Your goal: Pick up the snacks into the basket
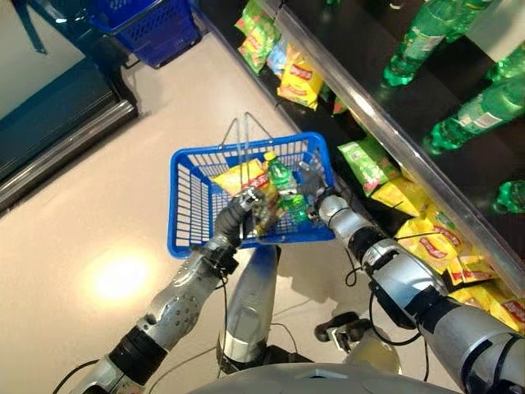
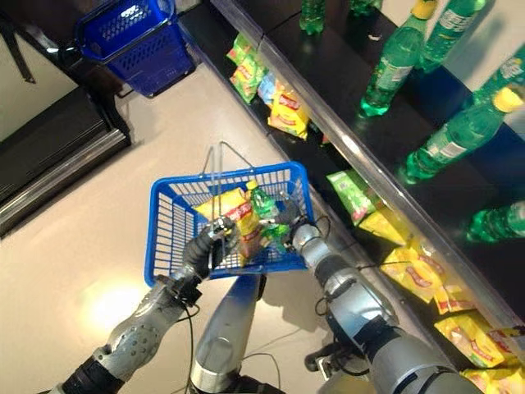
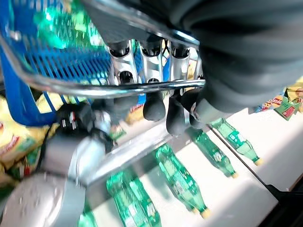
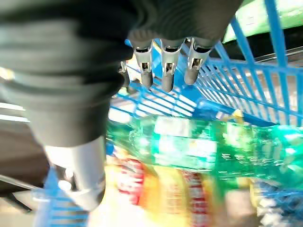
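The left hand (image 2: 215, 238) has its fingers (image 3: 154, 101) curled round the wire handle (image 3: 118, 87) of the blue basket (image 1: 190, 205), holding it above the floor. A yellow snack bag (image 2: 238, 215) and a green bottle (image 1: 283, 180) lie inside. The right hand (image 4: 163, 66), fingers relaxed and empty, hangs over them at the basket's shelf-side wall. Best keep the basket level and lift that hand straight out, clear of the mesh.

Blue plastic basket (image 1: 187, 205), wire metal handles (image 1: 244, 135), glossy snack bags (image 1: 300, 82).
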{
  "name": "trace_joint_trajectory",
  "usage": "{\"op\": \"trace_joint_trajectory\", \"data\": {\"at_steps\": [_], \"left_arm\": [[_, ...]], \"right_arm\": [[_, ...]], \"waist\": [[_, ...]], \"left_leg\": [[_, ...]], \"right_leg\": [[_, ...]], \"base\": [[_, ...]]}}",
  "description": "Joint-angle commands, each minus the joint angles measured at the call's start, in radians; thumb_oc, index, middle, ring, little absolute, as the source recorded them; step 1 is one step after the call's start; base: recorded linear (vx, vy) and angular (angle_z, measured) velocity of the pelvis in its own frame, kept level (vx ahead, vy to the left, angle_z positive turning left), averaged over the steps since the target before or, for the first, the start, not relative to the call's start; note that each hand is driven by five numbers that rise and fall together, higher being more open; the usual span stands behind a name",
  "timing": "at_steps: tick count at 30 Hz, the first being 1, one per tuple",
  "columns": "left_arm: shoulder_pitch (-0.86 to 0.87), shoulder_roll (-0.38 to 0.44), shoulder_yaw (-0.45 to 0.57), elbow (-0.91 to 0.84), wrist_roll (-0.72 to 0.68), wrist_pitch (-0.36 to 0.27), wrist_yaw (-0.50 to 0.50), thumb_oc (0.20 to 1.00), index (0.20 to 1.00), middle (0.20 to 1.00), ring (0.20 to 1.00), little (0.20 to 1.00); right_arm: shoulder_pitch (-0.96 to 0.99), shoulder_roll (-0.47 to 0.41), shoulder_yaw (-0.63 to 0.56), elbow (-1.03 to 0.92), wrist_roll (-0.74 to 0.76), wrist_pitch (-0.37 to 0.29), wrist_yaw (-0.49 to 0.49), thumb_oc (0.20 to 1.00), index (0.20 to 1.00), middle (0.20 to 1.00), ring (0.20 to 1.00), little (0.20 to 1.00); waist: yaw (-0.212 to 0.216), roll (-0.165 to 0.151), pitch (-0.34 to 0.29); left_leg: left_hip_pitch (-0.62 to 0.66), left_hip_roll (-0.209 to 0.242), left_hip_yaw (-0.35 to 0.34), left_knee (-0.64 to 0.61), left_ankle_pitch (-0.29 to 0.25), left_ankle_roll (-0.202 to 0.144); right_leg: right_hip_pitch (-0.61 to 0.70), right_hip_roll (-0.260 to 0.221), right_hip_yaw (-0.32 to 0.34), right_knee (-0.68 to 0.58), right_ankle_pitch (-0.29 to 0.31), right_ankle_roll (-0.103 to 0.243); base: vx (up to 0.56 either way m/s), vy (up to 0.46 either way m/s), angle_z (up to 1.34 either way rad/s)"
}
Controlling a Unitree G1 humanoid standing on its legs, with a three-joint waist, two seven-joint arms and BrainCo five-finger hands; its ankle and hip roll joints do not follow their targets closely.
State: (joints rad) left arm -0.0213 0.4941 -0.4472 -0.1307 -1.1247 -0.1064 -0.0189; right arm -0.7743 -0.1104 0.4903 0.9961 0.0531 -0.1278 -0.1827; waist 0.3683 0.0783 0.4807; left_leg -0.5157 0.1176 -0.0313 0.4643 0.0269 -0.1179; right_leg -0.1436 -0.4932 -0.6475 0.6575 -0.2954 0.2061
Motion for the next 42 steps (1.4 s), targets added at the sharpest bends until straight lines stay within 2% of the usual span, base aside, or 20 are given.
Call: {"op": "trace_joint_trajectory", "data": {"at_steps": [1,3,4,7,8,9,10,12,13,14,19,25,32,33,37,38,39,42], "left_arm": [[-0.018,-0.046,0.096,-0.145,0.087,-0.139,-0.031,0.2,0.2,0.2,0.2,0.2],[-0.002,-0.045,0.116,-0.125,0.106,-0.142,-0.027,0.2,0.2,0.2,0.2,0.2],[0.042,-0.043,0.16,-0.088,0.141,-0.15,-0.015,0.2,0.2,0.2,0.2,0.2],[0.102,-0.054,0.205,-0.018,0.165,-0.143,-0.015,0.2,0.2,0.2,0.2,0.2],[0.125,-0.062,0.227,0.039,0.181,-0.14,-0.017,0.2,0.2,0.2,0.2,0.2],[0.126,-0.063,0.227,0.04,0.181,-0.14,-0.017,0.2,0.2,0.2,0.2,0.2],[0.144,-0.073,0.247,0.097,0.202,-0.137,-0.021,0.2,0.2,0.2,0.2,0.2],[0.145,-0.074,0.247,0.098,0.202,-0.138,-0.022,0.2,0.2,0.2,0.2,0.2],[0.156,-0.079,0.259,0.12,0.216,-0.138,-0.028,0.2,0.2,0.2,0.2,0.2],[0.172,-0.094,0.277,0.172,0.237,-0.132,-0.041,0.2,0.2,0.2,0.2,0.2],[0.184,-0.15,0.317,0.308,0.281,-0.127,-0.056,0.2,0.2,0.2,0.2,0.2],[0.171,-0.219,0.359,0.484,0.344,-0.13,-0.055,0.2,0.2,0.2,0.2,0.2],[0.161,-0.265,0.387,0.622,0.386,-0.131,-0.054,0.2,0.2,0.2,0.2,0.2],[0.148,-0.289,0.394,0.694,0.39,-0.129,-0.053,0.2,0.2,0.2,0.2,0.2],[0.12,-0.325,0.38,0.809,0.415,-0.124,-0.041,0.2,0.2,0.2,0.2,0.2],[0.119,-0.325,0.38,0.81,0.415,-0.124,-0.041,0.2,0.2,0.2,0.2,0.2],[0.1,-0.333,0.37,0.857,0.423,-0.123,-0.037,0.2,0.2,0.2,0.2,0.2],[0.077,-0.346,0.346,0.953,0.47,-0.121,-0.029,0.2,0.2,0.2,0.2,0.2]], "right_arm": [[0.087,0.008,0.003,-0.126,0.049,-0.059,0.001,1.0,1.0,1.0,1.0,1.0],[0.141,0.001,0.011,-0.18,0.056,-0.061,0.011,1.0,1.0,1.0,1.0,1.0],[0.235,-0.027,0.01,-0.282,0.068,-0.07,0.036,1.0,1.0,1.0,1.0,1.0],[0.374,-0.085,0.008,-0.401,0.087,-0.073,0.092,1.0,1.0,1.0,1.0,1.0],[0.454,-0.122,-0.002,-0.462,0.098,-0.074,0.128,1.0,1.0,1.0,1.0,1.0],[0.456,-0.123,-0.001,-0.464,0.098,-0.073,0.128,1.0,1.0,1.0,1.0,1.0],[0.535,-0.161,-0.012,-0.517,0.103,-0.075,0.162,1.0,1.0,1.0,1.0,1.0],[0.538,-0.163,-0.012,-0.521,0.103,-0.074,0.163,1.0,1.0,1.0,1.0,1.0],[0.57,-0.181,-0.019,-0.538,0.098,-0.072,0.177,1.0,1.0,1.0,1.0,1.0],[0.622,-0.206,-0.039,-0.562,0.093,-0.072,0.2,1.0,1.0,1.0,1.0,1.0],[0.709,-0.216,-0.076,-0.538,0.077,-0.062,0.234,1.0,1.0,1.0,1.0,1.0],[0.751,-0.206,-0.115,-0.426,0.046,-0.049,0.243,1.0,1.0,1.0,1.0,1.0],[0.75,-0.18,-0.138,-0.203,-0.034,-0.036,0.217,1.0,1.0,1.0,1.0,1.0],[0.746,-0.149,-0.185,-0.065,0.012,-0.028,0.199,1.0,1.0,1.0,1.0,1.0],[0.734,-0.098,-0.281,0.111,0.168,-0.023,0.184,1.0,1.0,1.0,1.0,1.0],[0.733,-0.098,-0.281,0.112,0.169,-0.024,0.184,1.0,1.0,1.0,1.0,1.0],[0.733,-0.08,-0.316,0.142,0.253,-0.03,0.181,1.0,1.0,1.0,1.0,1.0],[0.736,-0.053,-0.361,0.19,0.344,-0.045,0.167,1.0,1.0,1.0,1.0,1.0]], "waist": [[-0.023,-0.009,-0.05],[-0.037,-0.016,-0.051],[-0.063,-0.034,-0.062],[-0.103,-0.057,-0.08],[-0.131,-0.071,-0.1],[-0.132,-0.07,-0.1],[-0.166,-0.086,-0.127],[-0.165,-0.084,-0.126],[-0.178,-0.089,-0.142],[-0.202,-0.1,-0.169],[-0.252,-0.115,-0.242],[-0.301,-0.121,-0.319],[-0.319,-0.118,-0.363],[-0.328,-0.114,-0.38],[-0.345,-0.106,-0.411],[-0.345,-0.106,-0.411],[-0.354,-0.104,-0.413],[-0.369,-0.099,-0.423]], "left_leg": [[0.025,0.025,0.066,0.047,-0.077,0.054],[0.04,0.029,0.073,0.046,-0.082,0.055],[0.077,0.034,0.09,0.032,-0.086,0.056],[0.137,0.041,0.116,-0.005,-0.084,0.057],[0.177,0.042,0.131,-0.045,-0.076,0.055],[0.18,0.042,0.131,-0.048,-0.074,0.055],[0.224,0.044,0.148,-0.101,-0.061,0.05],[0.229,0.044,0.149,-0.103,-0.06,0.05],[0.243,0.04,0.162,-0.14,-0.03,0.059],[0.281,0.039,0.18,-0.185,-0.018,0.056],[0.386,0.031,0.242,-0.302,0.009,0.053],[0.481,0.017,0.311,-0.412,0.033,0.046],[0.545,0.012,0.357,-0.493,0.055,0.039],[0.561,0.009,0.372,-0.529,0.065,0.035],[0.568,0.006,0.371,-0.552,0.059,0.029],[0.568,0.006,0.371,-0.552,0.059,0.029],[0.578,0.009,0.371,-0.552,0.058,0.028],[0.583,0.014,0.371,-0.552,0.063,0.026]], "right_leg": [[-0.077,0.008,0.042,-0.022,0.193,0.001],[-0.068,0.007,0.048,-0.027,0.196,0.001],[-0.045,0.011,0.057,-0.053,0.212,0.006],[0.001,0.017,0.066,-0.107,0.244,0.014],[0.035,0.026,0.071,-0.157,0.264,0.02],[0.037,0.026,0.07,-0.159,0.265,0.02],[0.072,0.036,0.072,-0.219,0.292,0.027],[0.075,0.037,0.072,-0.221,0.293,0.027],[0.086,0.042,0.063,-0.268,0.321,0.015],[0.111,0.051,0.069,-0.317,0.34,0.022],[0.159,0.08,0.106,-0.438,0.394,0.032],[0.188,0.113,0.165,-0.549,0.442,0.041],[0.194,0.142,0.218,-0.631,0.468,0.043],[0.191,0.154,0.237,-0.67,0.473,0.044],[0.195,0.171,0.253,-0.715,0.472,0.043],[0.195,0.171,0.253,-0.715,0.472,0.043],[0.206,0.181,0.264,-0.718,0.467,0.038],[0.212,0.19,0.274,-0.721,0.464,0.033]], "base": [[0.05,0.061,-0.3],[0.04,0.039,-0.32],[0.08,0.049,-0.43],[0.1,0.051,-0.38],[0.09,0.03,-0.48],[0.14,0.038,-0.46],[0.07,0.016,-0.38],[0.03,0.02,-0.26],[0.05,0.039,-0.27],[0.08,0.042,-0.36],[0.09,0.016,-0.39],[0.05,0.003,-0.36],[0.05,-0.028,-0.44],[0.04,-0.042,-0.29],[0.04,-0.038,-0.28],[0.05,-0.046,-0.07],[0.04,-0.062,-0.06],[0.03,-0.049,-0.12]]}}
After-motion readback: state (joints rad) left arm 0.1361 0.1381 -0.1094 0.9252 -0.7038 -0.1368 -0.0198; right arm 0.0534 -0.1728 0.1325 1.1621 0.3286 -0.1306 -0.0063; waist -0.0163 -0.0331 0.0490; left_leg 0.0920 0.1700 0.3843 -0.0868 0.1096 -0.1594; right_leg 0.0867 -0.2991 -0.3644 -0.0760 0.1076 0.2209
